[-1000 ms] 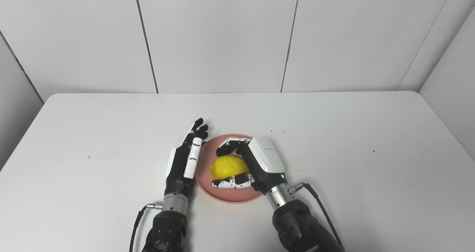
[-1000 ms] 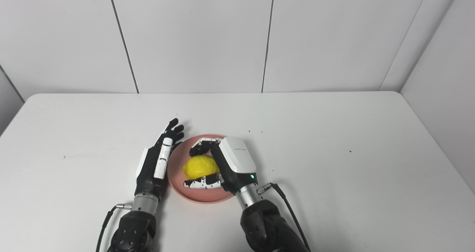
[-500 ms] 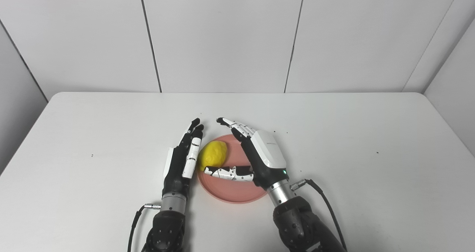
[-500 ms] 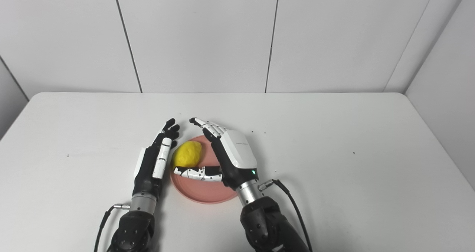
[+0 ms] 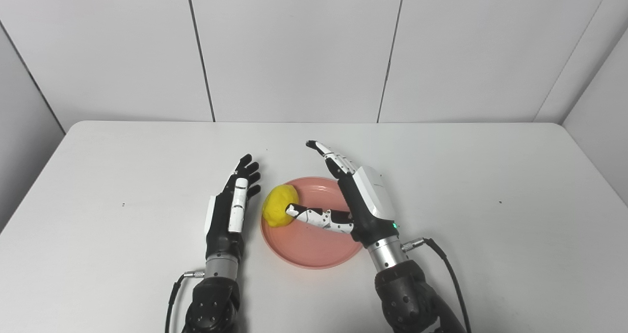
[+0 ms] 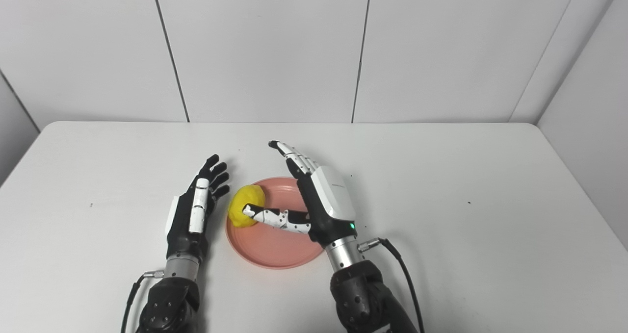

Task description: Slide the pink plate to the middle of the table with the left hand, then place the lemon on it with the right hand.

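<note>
The pink plate (image 5: 314, 244) lies near the table's front middle. The yellow lemon (image 5: 278, 211) rests on the plate's left rim, free of any hand. My right hand (image 5: 360, 205) is open above the plate's right side, its fingers (image 5: 332, 157) stretched up and away and its thumb pointing left toward the lemon, which it hovers above without touching. My left hand (image 5: 229, 216) is open and empty, flat beside the plate's left edge and a little apart from it. In the right eye view the lemon (image 6: 245, 210) sits between both hands.
The white table (image 5: 490, 176) ends at grey wall panels behind it. A black cable (image 5: 441, 264) runs from the right wrist, another from the left wrist (image 5: 176, 289). Small dark specks dot the tabletop.
My right hand has opened and let go of the lemon, then drawn back to the right. The lemon rolled to the plate's left rim. My left hand has moved slightly left, away from the plate.
</note>
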Controlling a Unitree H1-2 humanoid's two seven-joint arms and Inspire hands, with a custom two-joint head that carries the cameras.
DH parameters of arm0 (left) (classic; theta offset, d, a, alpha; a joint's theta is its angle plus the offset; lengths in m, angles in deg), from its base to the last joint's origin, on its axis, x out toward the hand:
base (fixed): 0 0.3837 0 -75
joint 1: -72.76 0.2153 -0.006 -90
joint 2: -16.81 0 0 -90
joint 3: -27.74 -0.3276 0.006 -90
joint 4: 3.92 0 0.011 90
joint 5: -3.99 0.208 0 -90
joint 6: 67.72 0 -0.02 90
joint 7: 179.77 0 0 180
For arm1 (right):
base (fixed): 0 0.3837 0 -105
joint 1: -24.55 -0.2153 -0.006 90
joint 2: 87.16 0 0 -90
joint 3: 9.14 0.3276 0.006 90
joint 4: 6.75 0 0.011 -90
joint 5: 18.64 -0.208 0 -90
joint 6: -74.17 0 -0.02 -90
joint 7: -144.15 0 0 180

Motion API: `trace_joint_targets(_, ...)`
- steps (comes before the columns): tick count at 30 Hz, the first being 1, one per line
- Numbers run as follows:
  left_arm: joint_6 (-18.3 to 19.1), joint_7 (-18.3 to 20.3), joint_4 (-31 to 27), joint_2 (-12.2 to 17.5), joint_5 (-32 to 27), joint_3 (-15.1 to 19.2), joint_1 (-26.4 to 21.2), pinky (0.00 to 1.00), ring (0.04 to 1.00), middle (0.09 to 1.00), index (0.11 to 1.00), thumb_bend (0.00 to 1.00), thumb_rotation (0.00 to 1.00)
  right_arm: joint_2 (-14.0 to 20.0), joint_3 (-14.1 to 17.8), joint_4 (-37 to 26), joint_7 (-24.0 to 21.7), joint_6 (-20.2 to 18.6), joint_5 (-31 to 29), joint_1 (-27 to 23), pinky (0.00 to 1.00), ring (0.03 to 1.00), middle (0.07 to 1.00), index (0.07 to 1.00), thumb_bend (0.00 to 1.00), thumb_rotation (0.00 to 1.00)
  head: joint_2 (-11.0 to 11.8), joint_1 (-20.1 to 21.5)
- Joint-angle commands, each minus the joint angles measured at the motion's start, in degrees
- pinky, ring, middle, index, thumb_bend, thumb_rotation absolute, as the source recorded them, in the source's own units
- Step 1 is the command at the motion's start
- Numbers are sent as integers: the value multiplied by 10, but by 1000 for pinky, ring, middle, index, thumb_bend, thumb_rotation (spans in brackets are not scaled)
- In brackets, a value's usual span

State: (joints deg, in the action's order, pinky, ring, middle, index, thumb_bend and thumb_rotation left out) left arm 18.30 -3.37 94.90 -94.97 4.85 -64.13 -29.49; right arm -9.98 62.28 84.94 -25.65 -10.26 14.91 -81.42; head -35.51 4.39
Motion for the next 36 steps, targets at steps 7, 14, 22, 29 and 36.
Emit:
trace_joint_targets(7, -25, 19, 6, 12, -8, -4, -2, 874, 896, 907, 896, 501, 1000, -15, 65, -9, 6, 41, -103, 10, 833, 886, 895, 878, 640, 917, 0, -1)
trace_joint_targets(14, -31, 28, 2, 21, -11, -9, 1, 896, 910, 922, 917, 506, 1000, -23, 91, -10, -3, 28, -146, 25, 915, 940, 935, 924, 669, 999, 1, 1)
trace_joint_targets(22, -11, 27, -5, 25, 0, -12, 2, 941, 927, 935, 928, 523, 1000, -40, 110, -1, -34, 23, -228, 37, 999, 1000, 993, 979, 731, 1000, -2, 8)
trace_joint_targets(29, -14, 35, -4, 32, -6, -14, 1, 935, 929, 942, 936, 510, 1000, -53, 127, 13, -52, 27, -283, 36, 1000, 1000, 1000, 988, 763, 1000, -3, 18)
trace_joint_targets(36, -15, 39, -1, 33, -10, -11, -1, 936, 927, 938, 937, 516, 1000, -56, 133, 21, -66, 24, -306, 40, 1000, 1000, 1000, 991, 763, 1000, -3, 21)
